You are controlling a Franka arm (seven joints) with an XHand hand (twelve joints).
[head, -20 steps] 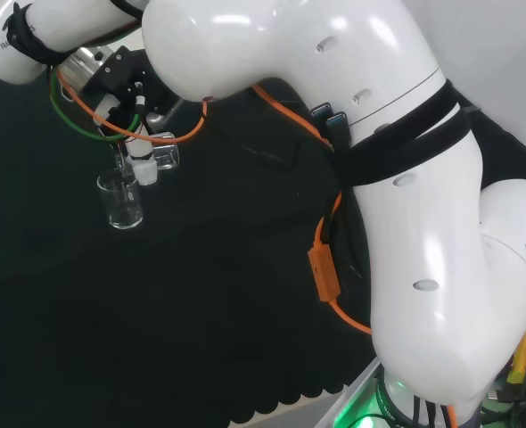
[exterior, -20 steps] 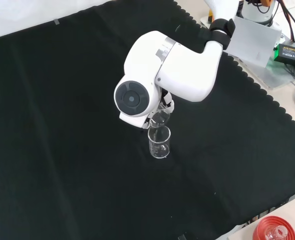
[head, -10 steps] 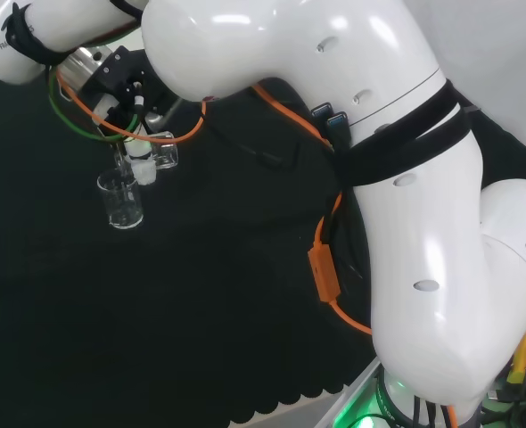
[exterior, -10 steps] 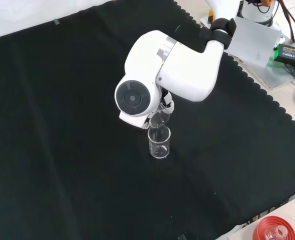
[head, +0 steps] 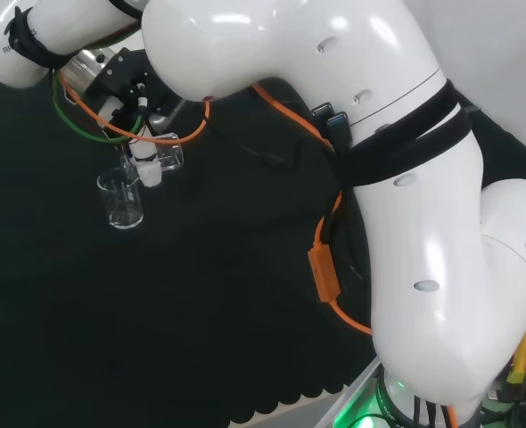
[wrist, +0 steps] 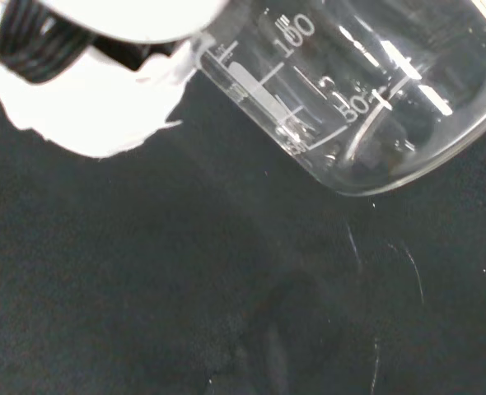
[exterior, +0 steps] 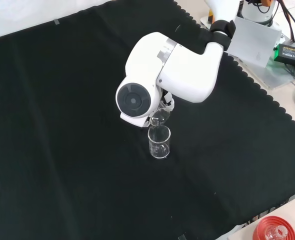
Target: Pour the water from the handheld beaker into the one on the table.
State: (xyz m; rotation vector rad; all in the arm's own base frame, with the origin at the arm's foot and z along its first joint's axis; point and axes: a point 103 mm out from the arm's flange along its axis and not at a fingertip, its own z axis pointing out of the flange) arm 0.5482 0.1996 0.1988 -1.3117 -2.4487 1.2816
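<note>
In the head view I see the hand (head: 131, 98) at upper left, fingers curled round a clear beaker (head: 167, 157) that lies tipped well over, its mouth toward the view's left, above the rim of a second beaker (head: 121, 199). That second beaker stands upright on the black cloth (head: 201, 312), just below and left of the hand. From the front, a big white link (exterior: 170, 67) covers most of the hand; the held beaker peeks out under it, right above the standing one. Up close at the wrist, the held beaker's graduated wall is tilted beside a white finger (wrist: 95, 107). I can't tell whether water is running.
</note>
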